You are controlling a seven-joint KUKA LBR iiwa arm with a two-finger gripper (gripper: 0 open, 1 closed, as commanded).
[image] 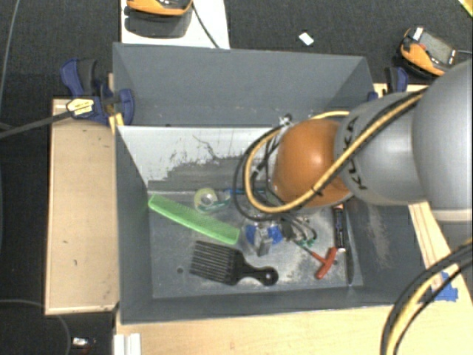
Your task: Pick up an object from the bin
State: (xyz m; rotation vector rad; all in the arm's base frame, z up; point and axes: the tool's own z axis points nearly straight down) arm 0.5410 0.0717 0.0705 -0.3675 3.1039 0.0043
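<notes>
— What are we hanging over?
— A small blue thing (272, 234), lying mid-floor toward the front of the bin (134, 228). Our gripper (260, 241) is hanging directly above it, but we cannot tell whether it is open or closed.
— How are we posing?
— We are reaching in from the right with the wrist pointing down, and the orange cover (307, 161) and its cables are hiding much of the tool.
— What is crowding us?
— A green comb (194, 220) is lying slantwise just left, its end near the blue thing. A black comb (222, 263) is lying in front (handle pointing right). A red-handled tool (325, 263) and a black pen (339, 231) are lying to the right.
— Any room?
— The front left corner of the floor is lying bare.
</notes>
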